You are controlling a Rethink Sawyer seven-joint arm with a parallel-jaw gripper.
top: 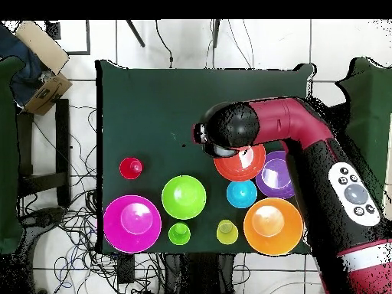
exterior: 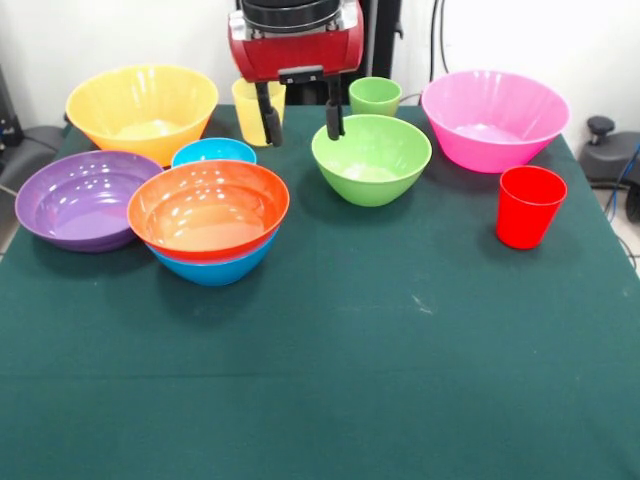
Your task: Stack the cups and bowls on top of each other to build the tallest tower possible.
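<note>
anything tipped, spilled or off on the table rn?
Nothing stands out. All cups and bowls sit upright on the green cloth. The red-orange bowl is nested in the big blue bowl, slightly off-centre. The claw hangs open, holding nothing.

A robotics lab: a red and black robot arm [top: 306,138] over a dark green cloth-covered surface [exterior: 330,380], loose black cables [top: 69,230] on a white tiled floor [top: 176,42] beyond its edges.

The table's [exterior: 330,400] far half lies bare for me; along its near edge, bowls [exterior: 371,158] and cups [exterior: 529,205] crowd close, leaving narrow gaps between their rims for my fingers [exterior: 333,118].
</note>
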